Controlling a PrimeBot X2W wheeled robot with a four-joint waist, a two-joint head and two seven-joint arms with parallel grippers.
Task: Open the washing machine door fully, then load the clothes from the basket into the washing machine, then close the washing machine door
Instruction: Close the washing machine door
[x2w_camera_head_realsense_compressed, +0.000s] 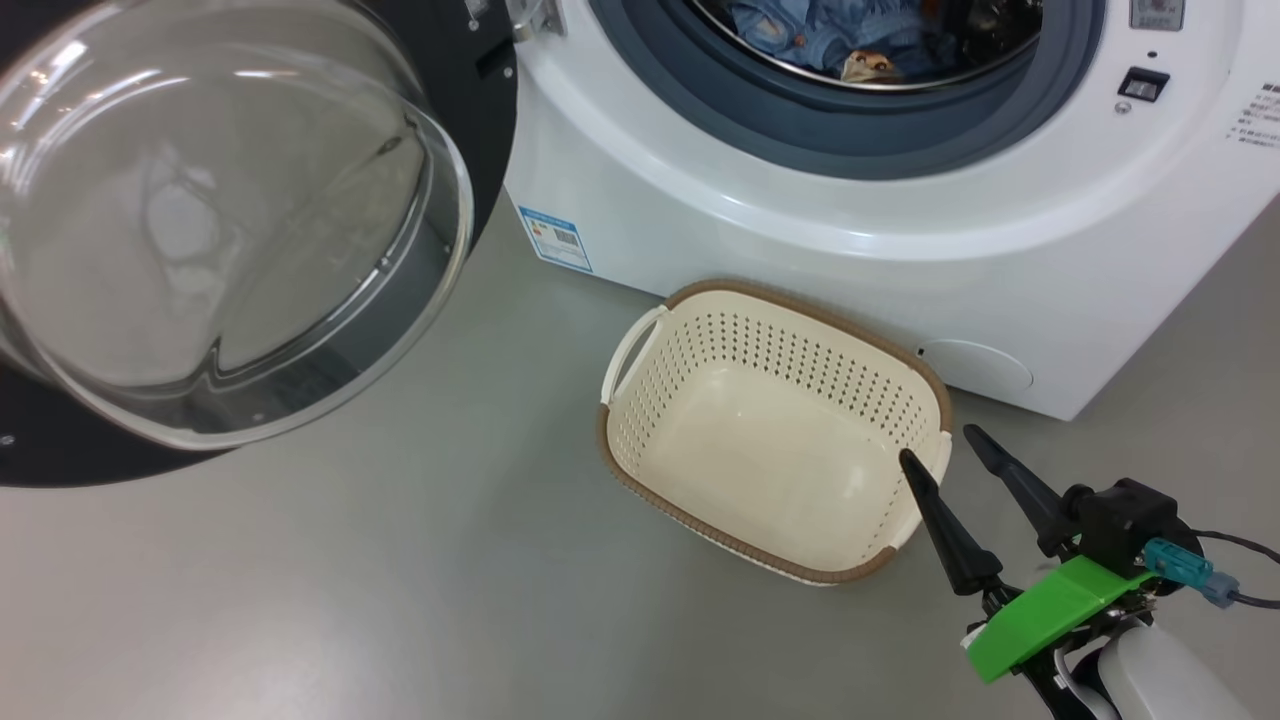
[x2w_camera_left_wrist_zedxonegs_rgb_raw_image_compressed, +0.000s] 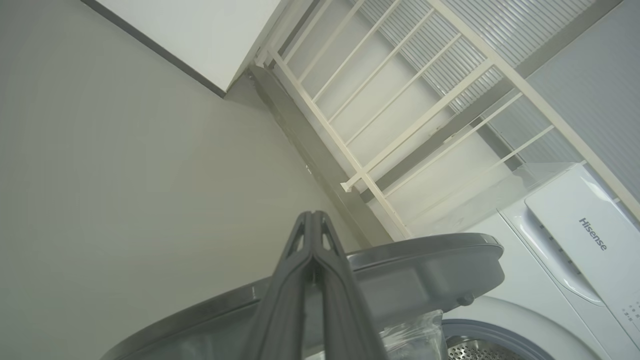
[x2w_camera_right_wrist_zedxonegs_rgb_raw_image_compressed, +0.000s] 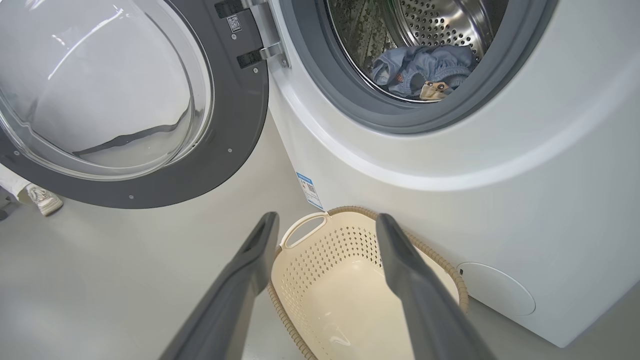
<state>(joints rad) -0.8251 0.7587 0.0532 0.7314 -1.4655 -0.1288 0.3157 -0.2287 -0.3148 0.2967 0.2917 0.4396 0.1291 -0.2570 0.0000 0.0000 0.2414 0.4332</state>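
The left gripper (x2w_camera_left_wrist_zedxonegs_rgb_raw_image_compressed: 314, 220) is pinched shut on nothing, its tip close by the grey inner rim of the washing machine door (x2w_camera_head_realsense_compressed: 230, 230), which is swung wide; whether they touch I cannot tell. The door looks rigid and its glass bowl slick, so pushing the black rim far from the hinge should suit. A person's shoe (x2w_camera_right_wrist_zedxonegs_rgb_raw_image_compressed: 45, 200) stands beyond it. The right gripper (x2w_camera_head_realsense_compressed: 938, 444), spread wide and holding nothing, hovers at the rim of the bare basket (x2w_camera_head_realsense_compressed: 760, 345). Ahead of it the clothes (x2w_camera_head_realsense_compressed: 810, 30) lie just inside the mouth of the washing machine (x2w_camera_head_realsense_compressed: 800, 250), perhaps in the way of the closing door.
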